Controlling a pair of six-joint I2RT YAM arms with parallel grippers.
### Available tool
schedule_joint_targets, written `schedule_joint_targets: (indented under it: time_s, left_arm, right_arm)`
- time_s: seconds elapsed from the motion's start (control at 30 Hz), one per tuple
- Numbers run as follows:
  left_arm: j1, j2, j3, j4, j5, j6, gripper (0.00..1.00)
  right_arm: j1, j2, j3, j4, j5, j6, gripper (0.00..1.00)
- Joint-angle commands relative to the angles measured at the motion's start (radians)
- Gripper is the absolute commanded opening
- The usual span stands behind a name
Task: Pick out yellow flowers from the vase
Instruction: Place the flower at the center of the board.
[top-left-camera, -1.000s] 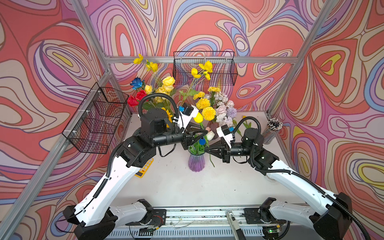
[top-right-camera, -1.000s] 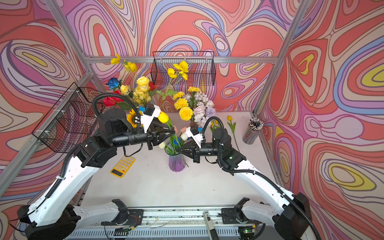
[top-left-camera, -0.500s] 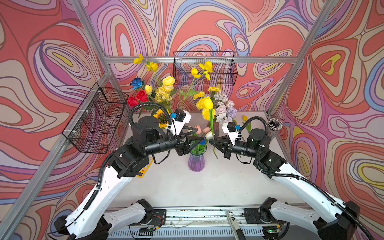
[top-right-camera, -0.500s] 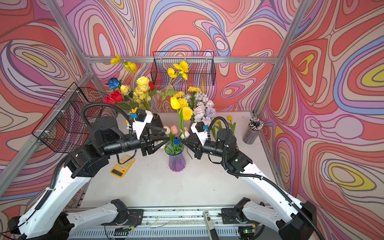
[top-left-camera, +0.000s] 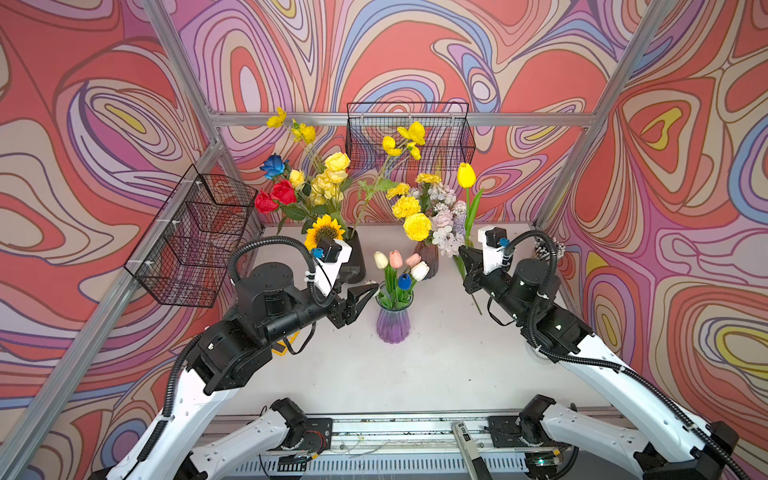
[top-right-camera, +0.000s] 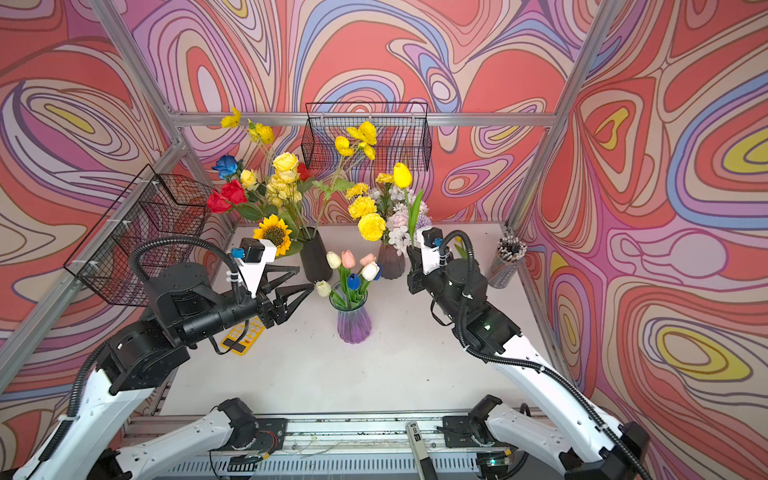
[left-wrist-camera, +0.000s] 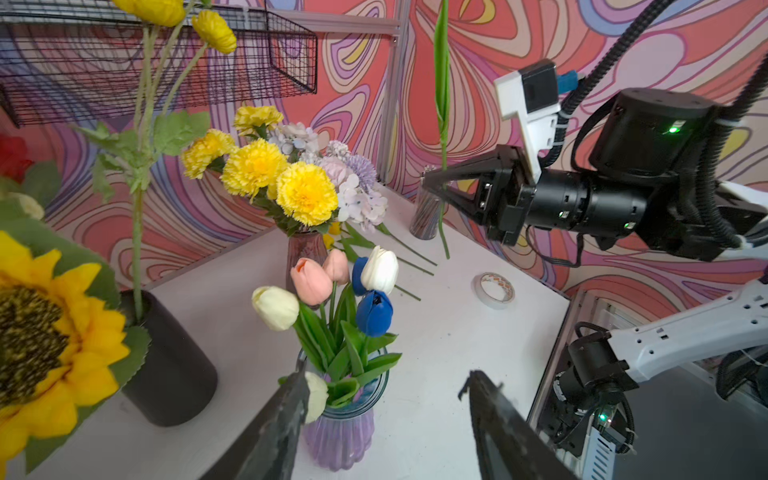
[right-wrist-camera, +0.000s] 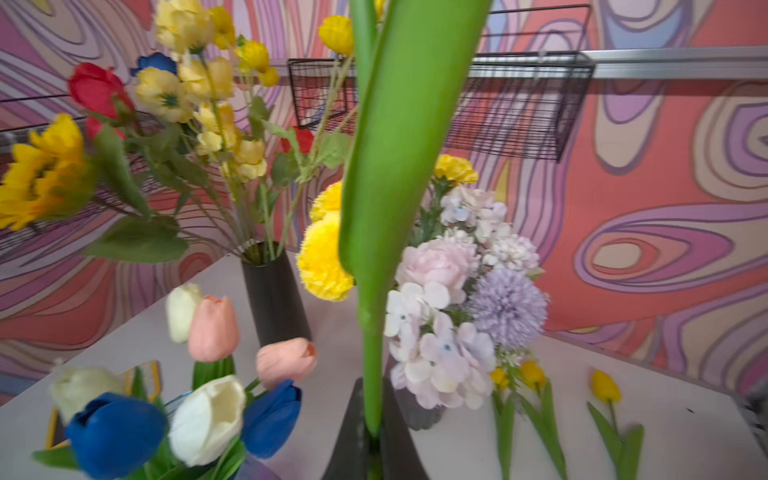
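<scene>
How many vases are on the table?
3. The purple vase at centre holds tulips; the black vase stands behind it, by the sunflower; the mauve vase stands beside the black one, holding marigolds. None seems hidden.

Three vases stand on the worktop (top-left-camera: 436, 365): one purple vase (top-left-camera: 392, 324), one black vase (top-right-camera: 316, 259), one mauve vase (top-right-camera: 392, 259). The purple one holds seven tulips: three white tulips (left-wrist-camera: 274, 307), two pink tulips (left-wrist-camera: 311, 280), two blue tulips (left-wrist-camera: 374, 313). There are four more: one raised yellow tulip (top-left-camera: 466, 174) and three lying yellow tulips (right-wrist-camera: 605, 386) near the far right corner. Also four marigolds (top-left-camera: 417, 226), one sunflower (top-left-camera: 324, 230), three red roses (top-left-camera: 284, 191), one blue rose (top-left-camera: 273, 165) and two wire baskets (top-left-camera: 409, 133).
</scene>
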Motion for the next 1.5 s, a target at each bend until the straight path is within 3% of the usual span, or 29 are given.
schedule_joint_targets:
  time_s: [0.0, 0.2, 0.57, 0.87, 1.47]
  left_arm:
    - [0.005, -0.035, -0.05, -0.081, -0.116, 0.006, 0.64]
    - [0.005, -0.102, -0.133, -0.1, -0.187, -0.014, 0.64]
    - [0.006, -0.217, -0.271, -0.133, -0.329, -0.03, 0.64]
    - [0.005, -0.268, -0.37, -0.112, -0.386, -0.059, 0.65]
    - [0.005, -0.307, -0.426, -0.133, -0.431, -0.063, 0.66]
  right_arm:
    - [0.0, 0.028, 0.043, -0.074, 0.217, -0.036, 0.0]
    - [-0.077, 0.077, 0.05, -0.109, 0.182, 0.034, 0.0]
    - [-0.363, 0.168, 0.006, -0.147, -0.019, 0.142, 0.0]
    - [-0.438, 0.262, -0.054, -0.121, -0.097, 0.195, 0.0]
    - [-0.578, 0.599, 0.038, -0.164, -0.17, 0.078, 0.0]
